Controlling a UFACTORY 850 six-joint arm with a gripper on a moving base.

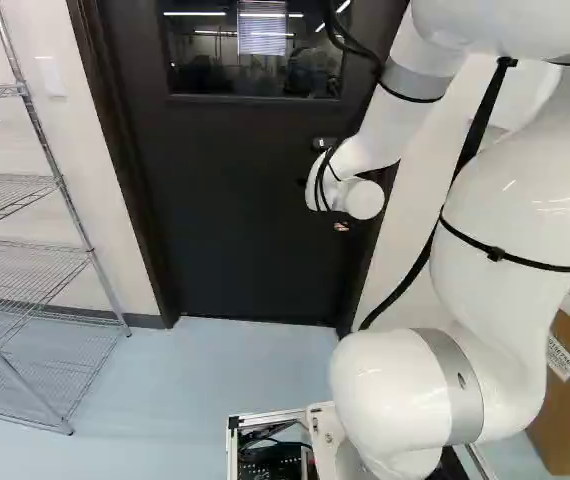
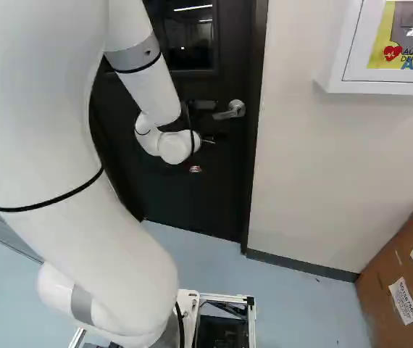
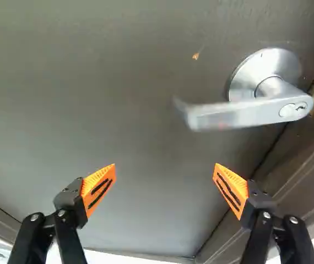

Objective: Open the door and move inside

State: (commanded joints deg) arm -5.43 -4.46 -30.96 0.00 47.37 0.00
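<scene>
The dark door [image 1: 235, 200] with a window appears closed in its frame. My gripper [image 2: 195, 169] is small and mostly lost against the dark door in the right base view, below the silver lever handle [image 2: 230, 110]. In the wrist view my gripper [image 3: 165, 165] is open, its orange-padded fingers wide apart with nothing between them. Ahead of them and off towards the door's latch edge is the lever handle [image 3: 234, 114], its free end pointing away from the frame. The handle touches neither finger.
A wire shelf [image 1: 40, 250] stands left of the door in the left base view. In the right base view, a white defibrillator cabinet [image 2: 380, 88] hangs on the wall [image 2: 315, 167] beside the frame, and a cardboard box [image 2: 402, 275] stands on the floor at the right.
</scene>
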